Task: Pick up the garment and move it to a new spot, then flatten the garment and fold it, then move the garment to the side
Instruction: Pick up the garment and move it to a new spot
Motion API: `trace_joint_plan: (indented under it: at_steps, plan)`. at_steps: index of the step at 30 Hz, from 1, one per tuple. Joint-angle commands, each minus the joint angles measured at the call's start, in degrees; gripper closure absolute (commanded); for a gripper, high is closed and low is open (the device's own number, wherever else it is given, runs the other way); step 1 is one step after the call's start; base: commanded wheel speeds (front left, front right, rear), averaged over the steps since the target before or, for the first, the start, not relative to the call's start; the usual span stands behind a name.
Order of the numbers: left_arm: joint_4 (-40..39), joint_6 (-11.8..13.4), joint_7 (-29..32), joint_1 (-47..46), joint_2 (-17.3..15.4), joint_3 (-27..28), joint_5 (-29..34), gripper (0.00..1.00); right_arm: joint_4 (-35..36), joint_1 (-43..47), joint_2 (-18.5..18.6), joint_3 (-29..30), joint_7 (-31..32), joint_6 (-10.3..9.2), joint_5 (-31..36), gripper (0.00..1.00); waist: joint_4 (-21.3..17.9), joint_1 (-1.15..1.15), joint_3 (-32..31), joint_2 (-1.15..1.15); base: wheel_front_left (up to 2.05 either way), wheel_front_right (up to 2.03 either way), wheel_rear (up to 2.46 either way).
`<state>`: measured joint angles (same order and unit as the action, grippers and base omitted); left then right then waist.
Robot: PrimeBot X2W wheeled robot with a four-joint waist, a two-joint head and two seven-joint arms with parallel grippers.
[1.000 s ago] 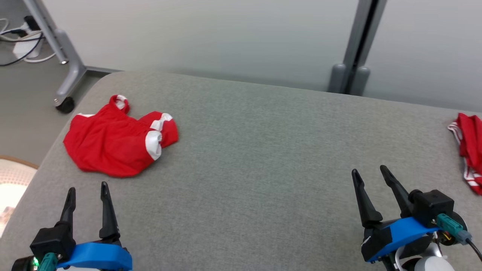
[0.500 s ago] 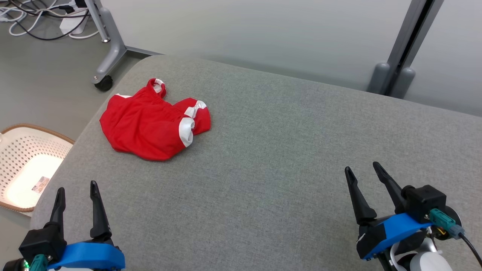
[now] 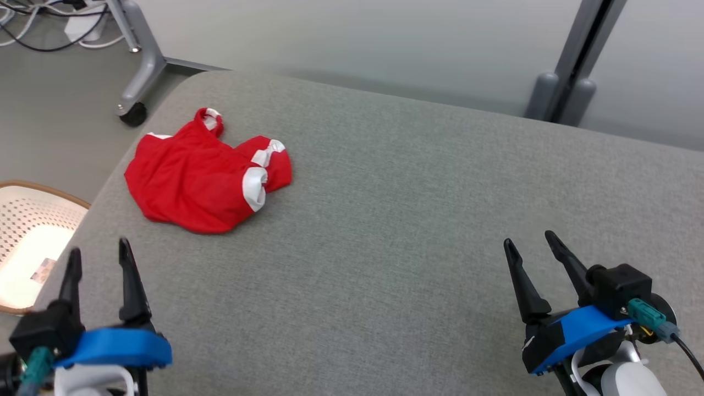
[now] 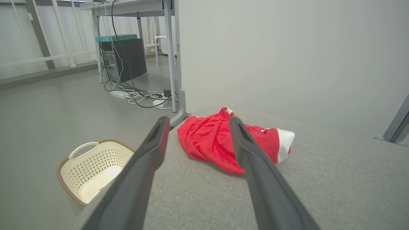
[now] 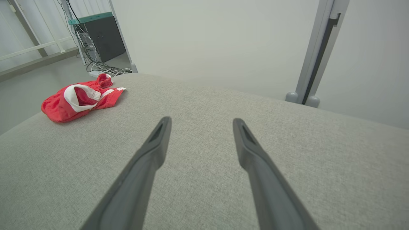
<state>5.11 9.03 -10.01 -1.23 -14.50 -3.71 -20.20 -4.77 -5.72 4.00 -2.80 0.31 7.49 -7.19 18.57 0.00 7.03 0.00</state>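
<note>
The crumpled red shorts [image 3: 198, 179] lie at 10 o'clock on the grey padded worktop [image 3: 396, 220], the left gripper [image 3: 96, 250] at 7 o'clock and the right gripper [image 3: 527, 237] at 4, each with its 2 fingers apart and empty.

The crumpled red fabric garment with white trim [image 3: 198, 181] lies on the far left part of the grey fabric-covered surface [image 3: 396, 220], close to its left edge and rear left corner. The left gripper [image 3: 98, 247] is over the near left corner, in front of the garment and apart from it. The right gripper [image 3: 528, 238] is over the near right part, well apart from the garment. The cream perforated plastic basket [image 3: 22, 220] stands on the floor left of the surface. A grey metal wheeled leg [image 3: 135, 71] stands behind the rear left corner, and a grey upright post [image 3: 572, 60] behind the rear right edge.
</note>
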Motion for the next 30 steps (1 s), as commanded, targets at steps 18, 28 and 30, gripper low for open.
trace_joint_plan:
  at_steps: [18, 28, 30]
  plan:
    - [15.04, -5.46, 1.16, -29.88, -8.23, 3.65, -3.16, 0.00, 8.70, -6.16, 3.86, 0.47, 2.75, 0.01, 3.61, 0.00, -9.11, 0.00, 14.12, 0.00, 0.00, 0.00, 0.00]
    - [33.25, -9.67, 5.42, -40.32, -7.75, 1.38, -5.39, 0.00, 12.98, -7.16, 5.16, 1.81, 4.29, 0.01, 4.37, 0.00, -10.59, 0.00, 19.99, 0.00, 0.00, 0.00, 0.00]
    - [37.36, -10.44, 7.69, -41.40, -7.17, 1.04, -6.34, 0.00, 13.40, -7.30, 5.34, 1.82, 4.49, 0.01, 4.45, 0.00, -10.71, 0.00, 20.50, 0.00, 0.00, 0.00, 0.00]
